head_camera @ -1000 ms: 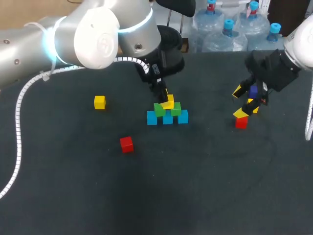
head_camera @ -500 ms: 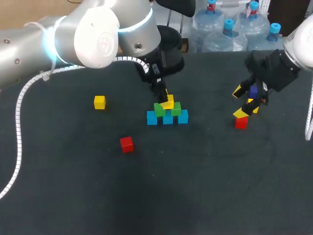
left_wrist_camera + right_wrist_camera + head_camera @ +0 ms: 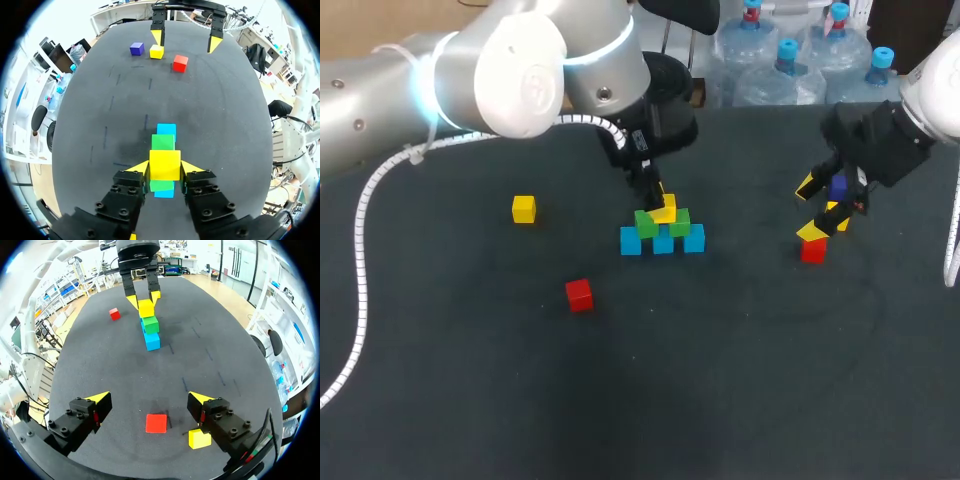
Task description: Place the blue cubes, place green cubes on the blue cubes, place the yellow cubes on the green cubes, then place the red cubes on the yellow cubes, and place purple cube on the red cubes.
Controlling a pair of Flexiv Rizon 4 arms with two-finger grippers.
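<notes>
Three blue cubes [image 3: 663, 242] stand in a row mid-table with two green cubes [image 3: 679, 221] on top. My left gripper [image 3: 660, 205] is shut on a yellow cube [image 3: 164, 164], holding it on or just over the green cubes [image 3: 163, 142]. A second yellow cube [image 3: 524, 208] and a red cube [image 3: 579, 294] lie loose to the left. My right gripper [image 3: 149, 400] hangs open at the right, above another red cube [image 3: 156, 423], with a third yellow cube [image 3: 199, 438] beside it. The purple cube [image 3: 136, 48] sits just beyond them.
Dark table cloth [image 3: 750, 370] stretches bare toward the front. My left arm's white cable [image 3: 360, 230] loops down at the left. From the left wrist, my right gripper [image 3: 186, 40] shows far ahead over the far red cube [image 3: 180, 63].
</notes>
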